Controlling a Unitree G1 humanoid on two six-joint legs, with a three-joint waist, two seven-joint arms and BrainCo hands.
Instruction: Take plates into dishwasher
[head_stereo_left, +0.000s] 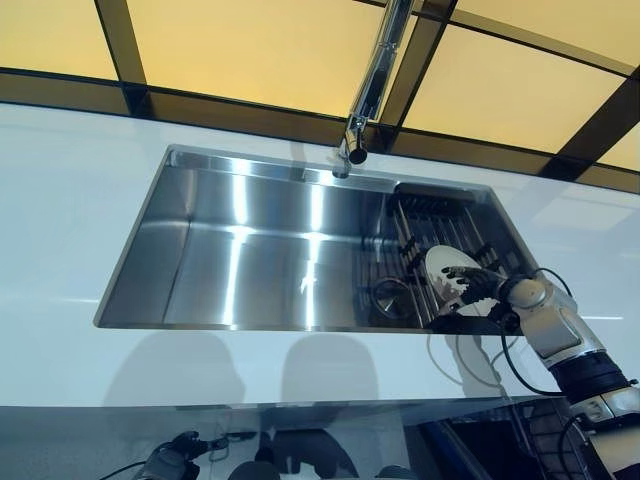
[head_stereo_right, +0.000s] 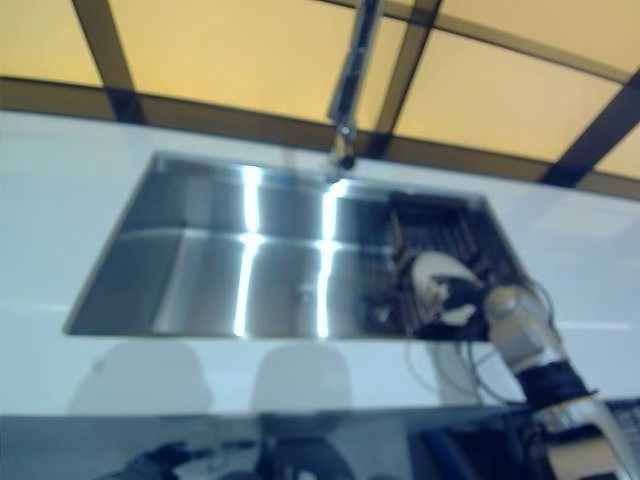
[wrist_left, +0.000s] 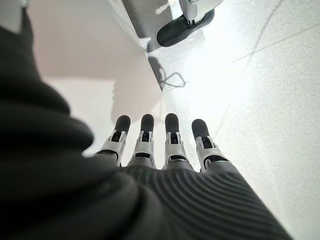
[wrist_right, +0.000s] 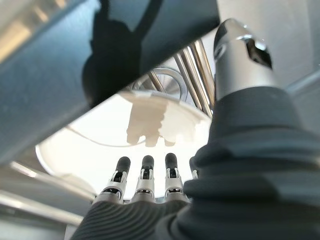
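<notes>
Right hand reaches the plate in the sink rack, fingers straight, nothing gripped; next, curl round its rim.

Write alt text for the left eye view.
The robot's right hand reaches into the right end of a steel sink, fingers against a white plate standing in a dark rack. A chrome faucet rises behind the sink, set in a white countertop.

Plate in sink's right rack
</notes>
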